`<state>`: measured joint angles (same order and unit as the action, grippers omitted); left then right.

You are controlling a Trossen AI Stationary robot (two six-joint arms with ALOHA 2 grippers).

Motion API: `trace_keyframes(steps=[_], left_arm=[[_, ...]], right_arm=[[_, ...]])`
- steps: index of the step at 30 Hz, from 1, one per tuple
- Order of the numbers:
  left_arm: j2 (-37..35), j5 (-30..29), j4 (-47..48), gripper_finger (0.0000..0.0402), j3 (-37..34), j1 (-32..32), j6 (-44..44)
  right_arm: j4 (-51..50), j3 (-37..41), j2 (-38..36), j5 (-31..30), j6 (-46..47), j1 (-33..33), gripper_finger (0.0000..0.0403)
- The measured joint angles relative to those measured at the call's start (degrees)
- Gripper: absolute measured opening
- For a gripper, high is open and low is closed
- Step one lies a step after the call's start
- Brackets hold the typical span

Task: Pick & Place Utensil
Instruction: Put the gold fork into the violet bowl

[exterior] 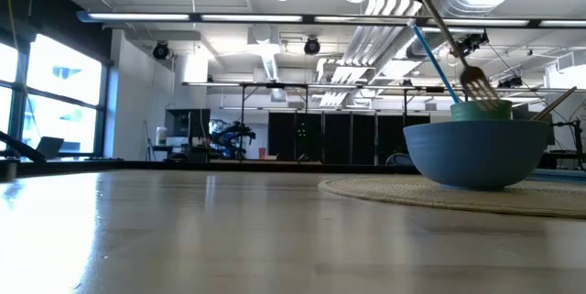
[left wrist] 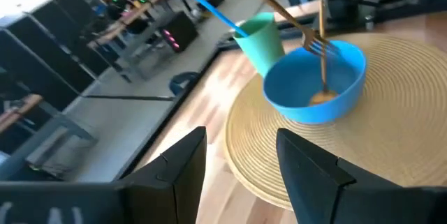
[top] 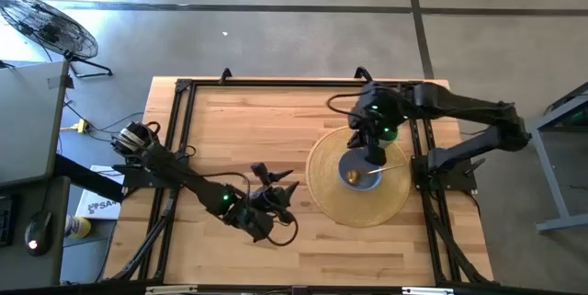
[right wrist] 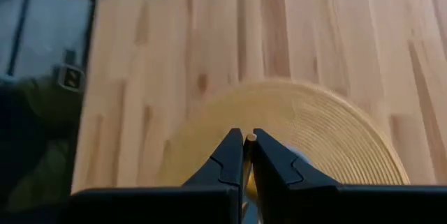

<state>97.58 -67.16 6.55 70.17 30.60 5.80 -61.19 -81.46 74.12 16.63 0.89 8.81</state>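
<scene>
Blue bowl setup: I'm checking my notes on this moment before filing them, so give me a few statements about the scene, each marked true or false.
1. The blue bowl sits on the round woven placemat. True.
2. The right gripper is shut on the thin wooden-handled fork. True; the fork's tines hang over the bowl.
3. The left gripper is clamped on the bowl's rim. False; it is open, holds nothing, and stands off the placemat's edge.
4. The green cup lies tipped over on the bare table. False; it stands upright behind the bowl with a blue straw-like stick in it.
5. The bowl is empty. False; a small yellowish item lies inside.
</scene>
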Motion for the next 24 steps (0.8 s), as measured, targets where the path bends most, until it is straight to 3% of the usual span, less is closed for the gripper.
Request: trace_keyframes(steps=[7, 12, 24], left_arm=[[0.00, 2.32, -0.04, 0.0170, 0.00, -3.05, 0.16], [0.00, 3.59, 0.02, 0.0170, 0.00, -3.34, 0.43], [0.00, 2.61, 9.42, 0.0170, -0.02, -3.23, 6.14]], right_arm=[[-12.51, -11.69, 11.58, -2.74, -4.85, 1.43, 0.0008], [-15.98, -18.18, 17.16, -1.74, -8.48, 1.79, 0.0008], [-11.95, -11.43, 18.45, 5.70, -11.46, 2.96, 0.0008]])
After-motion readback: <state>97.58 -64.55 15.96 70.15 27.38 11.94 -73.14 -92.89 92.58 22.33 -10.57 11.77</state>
